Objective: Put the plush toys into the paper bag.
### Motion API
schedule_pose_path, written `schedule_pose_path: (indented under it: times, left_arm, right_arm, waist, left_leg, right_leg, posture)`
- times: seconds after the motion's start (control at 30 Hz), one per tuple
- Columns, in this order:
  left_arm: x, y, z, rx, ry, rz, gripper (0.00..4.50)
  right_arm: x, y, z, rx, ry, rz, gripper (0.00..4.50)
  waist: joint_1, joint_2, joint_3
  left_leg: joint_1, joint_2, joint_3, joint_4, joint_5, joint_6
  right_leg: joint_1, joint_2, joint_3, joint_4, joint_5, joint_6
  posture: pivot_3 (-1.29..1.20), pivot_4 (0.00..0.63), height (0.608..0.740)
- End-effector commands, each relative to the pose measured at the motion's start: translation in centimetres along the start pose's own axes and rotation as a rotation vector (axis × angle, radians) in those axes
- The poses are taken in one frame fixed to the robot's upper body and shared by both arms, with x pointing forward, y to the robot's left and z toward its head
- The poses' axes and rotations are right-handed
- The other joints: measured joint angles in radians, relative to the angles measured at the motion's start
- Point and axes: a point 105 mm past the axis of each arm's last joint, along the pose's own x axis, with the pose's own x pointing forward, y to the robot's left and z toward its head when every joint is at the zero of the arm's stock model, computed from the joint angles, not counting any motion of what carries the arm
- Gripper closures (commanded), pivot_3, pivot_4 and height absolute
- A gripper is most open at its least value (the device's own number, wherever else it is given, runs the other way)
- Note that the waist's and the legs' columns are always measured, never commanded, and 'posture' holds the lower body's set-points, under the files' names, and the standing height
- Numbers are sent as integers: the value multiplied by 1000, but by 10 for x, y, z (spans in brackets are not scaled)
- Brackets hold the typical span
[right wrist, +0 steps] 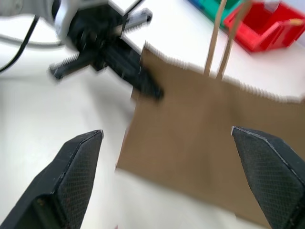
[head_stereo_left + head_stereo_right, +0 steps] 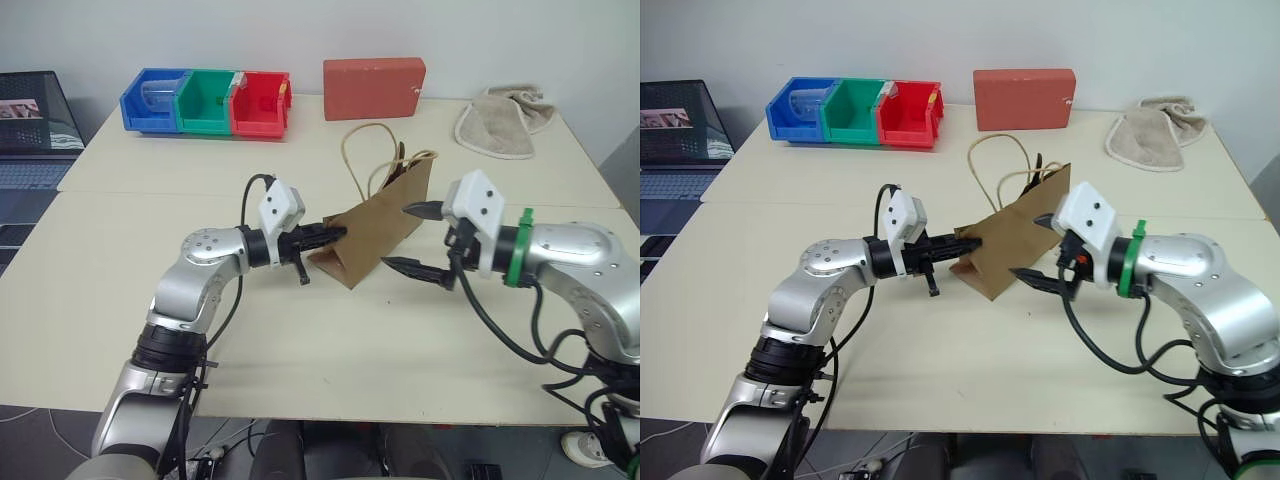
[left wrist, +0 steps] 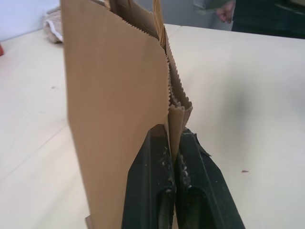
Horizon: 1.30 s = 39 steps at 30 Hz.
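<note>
The brown paper bag stands tilted at the middle of the table, its cord handles looping up toward the back. My left gripper is shut on the bag's left paper edge; in the left wrist view its fingers pinch the folded rim of the bag. My right gripper hangs open just right of the bag, its jaws wide apart and holding nothing. From the right wrist, the bag lies ahead between those jaws. The plush toys are out of view.
Blue, green and red bins line the back left. A red box stands at the back centre, a beige cloth at the back right. A laptop sits far left. A person's hand shows beyond the table.
</note>
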Motion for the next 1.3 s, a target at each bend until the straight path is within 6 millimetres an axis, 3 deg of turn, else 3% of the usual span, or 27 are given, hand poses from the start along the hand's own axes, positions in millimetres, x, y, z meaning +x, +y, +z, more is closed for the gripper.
schedule_pose_path:
  times: [0.03,0.13,0.3,0.5,0.77,0.9,1.0,1.17,1.3]
  left_arm:
    - [-7,9,14,48,-23,-4,4488]
    - [-9,10,16,46,-23,-41,4488]
    - [-15,-4,28,-35,-48,-292,4488]
    - [1,-27,34,0,-26,-578,4488]
    - [26,-19,22,112,-18,-601,4488]
    - [25,-7,13,178,56,-567,4488]
    - [20,-3,12,167,56,-562,3874]
    - [14,3,14,170,42,-514,2348]
    - [-17,12,12,168,92,-413,1139]
  right_arm:
    - [-19,0,12,-80,-35,-27,0]
    - [-28,-4,9,-103,-36,-70,0]
    - [-66,-2,-4,-104,57,-119,0]
    - [-104,0,-12,-10,150,-222,0]
    - [-106,15,-16,20,169,-238,0]
    - [-104,16,-16,33,163,-235,0]
    - [-103,15,-16,37,160,-227,0]
    - [-100,12,-15,33,154,-214,0]
    - [-105,3,-17,24,176,-219,0]
  waist:
    - [0,0,0]
    - [-2,0,0]
    - [0,0,0]
    - [14,0,0]
    - [10,0,0]
    - [9,0,0]
    - [9,0,0]
    - [11,0,0]
    - [-5,0,0]
  left_leg:
    - [0,0,0,0,0,0]
    - [0,0,0,0,0,0]
    - [0,0,0,0,0,0]
    - [0,0,0,0,0,0]
    - [10,0,1,0,0,1]
    - [11,0,1,0,0,1]
    - [11,0,1,-1,0,1]
    - [11,0,1,-1,0,1]
    - [11,0,2,-1,0,1]
  right_leg:
    - [0,0,0,0,0,0]
    - [0,0,0,0,0,0]
    - [0,0,0,0,0,0]
    - [1,0,0,-1,0,0]
    - [10,1,1,-2,0,0]
    - [11,1,2,-2,0,0]
    - [12,1,2,-2,0,0]
    - [12,1,2,-2,0,0]
    - [11,1,2,-2,0,0]
  posture:
    - [0,150,740]
    - [0,150,740]
    - [0,150,740]
    - [0,150,740]
    - [0,150,740]
    - [0,150,740]
    - [0,150,740]
    - [0,150,740]
    - [0,150,740]
